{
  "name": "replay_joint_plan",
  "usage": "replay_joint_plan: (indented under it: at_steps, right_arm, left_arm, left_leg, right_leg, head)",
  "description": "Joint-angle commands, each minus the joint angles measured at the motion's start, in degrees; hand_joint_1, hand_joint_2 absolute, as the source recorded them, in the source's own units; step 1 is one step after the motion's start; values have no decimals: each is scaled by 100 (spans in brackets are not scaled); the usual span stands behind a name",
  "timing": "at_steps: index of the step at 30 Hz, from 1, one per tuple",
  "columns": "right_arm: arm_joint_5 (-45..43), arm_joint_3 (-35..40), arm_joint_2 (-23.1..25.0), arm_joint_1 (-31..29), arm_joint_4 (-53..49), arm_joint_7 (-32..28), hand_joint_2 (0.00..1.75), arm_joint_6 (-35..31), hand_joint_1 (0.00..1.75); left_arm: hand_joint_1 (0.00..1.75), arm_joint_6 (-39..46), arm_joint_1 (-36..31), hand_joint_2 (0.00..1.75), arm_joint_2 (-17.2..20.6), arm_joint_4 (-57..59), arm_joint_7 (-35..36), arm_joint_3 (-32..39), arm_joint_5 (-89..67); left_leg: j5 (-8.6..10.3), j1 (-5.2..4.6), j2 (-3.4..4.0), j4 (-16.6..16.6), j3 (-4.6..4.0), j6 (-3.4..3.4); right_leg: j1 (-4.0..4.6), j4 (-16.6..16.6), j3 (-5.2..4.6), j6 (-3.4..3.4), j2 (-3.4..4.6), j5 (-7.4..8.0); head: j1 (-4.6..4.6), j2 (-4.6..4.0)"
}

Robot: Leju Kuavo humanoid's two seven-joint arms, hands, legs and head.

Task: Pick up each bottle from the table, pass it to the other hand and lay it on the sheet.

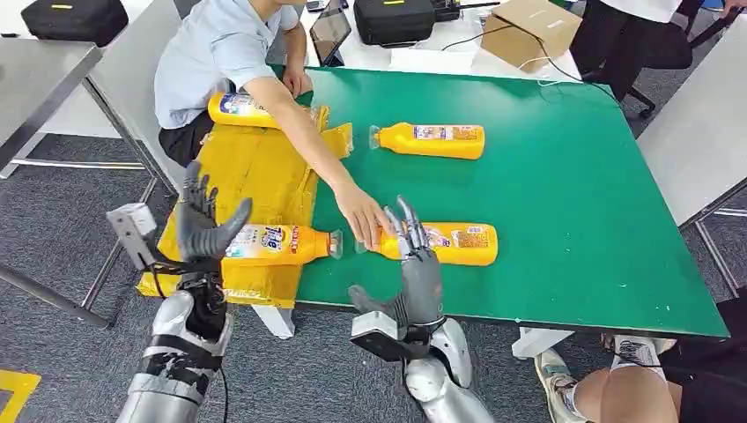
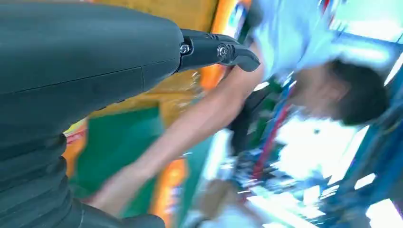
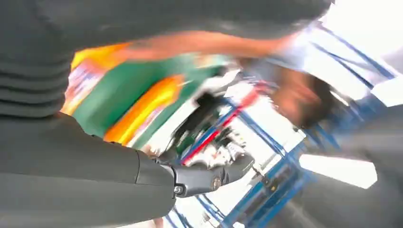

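Reaching across the green table, a person's arm crosses the yellow sheet, the hand on the neck of the near bottle just off the sheet. The right hand hovers at that bottle, fingers spread, empty. The left hand, released, is raised beside a bottle on the sheet. Another bottle lies at the sheet's far end; a fourth lies beyond the sheet.

Left wrist view: blurred, the arm crosses behind the thumb.

Right wrist view: blurred, an orange bottle on green.

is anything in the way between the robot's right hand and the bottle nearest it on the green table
Yes. A person's hand rests on the cap end of the nearest bottle, right beside the right hand, whose fingers reach over the bottle's neck. The person's arm also stretches across the yellow sheet.
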Motion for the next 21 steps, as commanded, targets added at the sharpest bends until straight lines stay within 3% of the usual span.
replay_joint_plan:
  at_steps: [1,6,10,12,21]
  right_arm:
    - [1263,-1192,-1111,-520,1139,887,175,306,0]
    - [1879,-1505,-1166,-740,1580,1307,175,616,0]
    - [2146,-1583,-1173,-956,2039,1427,175,527,0]
    - [2184,-1591,-1172,-1024,2133,1437,175,528,0]
    - [2184,-1651,-1107,-1302,2659,1521,175,674,0]
  left_arm:
    - [0,299,1174,175,39,-1823,-118,257,-90]
    - [0,413,1446,175,39,-2292,-260,-103,-404]
    - [0,473,1494,175,67,-2379,-340,-321,-576]
    - [0,489,1495,175,73,-2367,-362,-343,-605]
    - [0,534,1449,175,73,-2204,-301,-302,-527]
  left_leg:
    - [-7,0,-1,-10,28,1]
    - [-3,-3,-9,-2,3,0]
    - [-20,-1,2,-2,44,-7]
    - [-7,-3,-1,-2,12,-2]
    - [-7,-2,4,-4,19,-2]
  right_leg:
    - [2,-17,34,-3,-5,-4]
    - [-2,-8,11,-3,-7,-2]
    - [4,-10,50,-16,-9,-17]
    - [3,-8,16,-6,1,-2]
    - [2,-7,22,-6,-7,-6]
  head:
    - [0,0]
    - [2,0]
    - [0,0]
    - [-2,0]
    - [0,0]
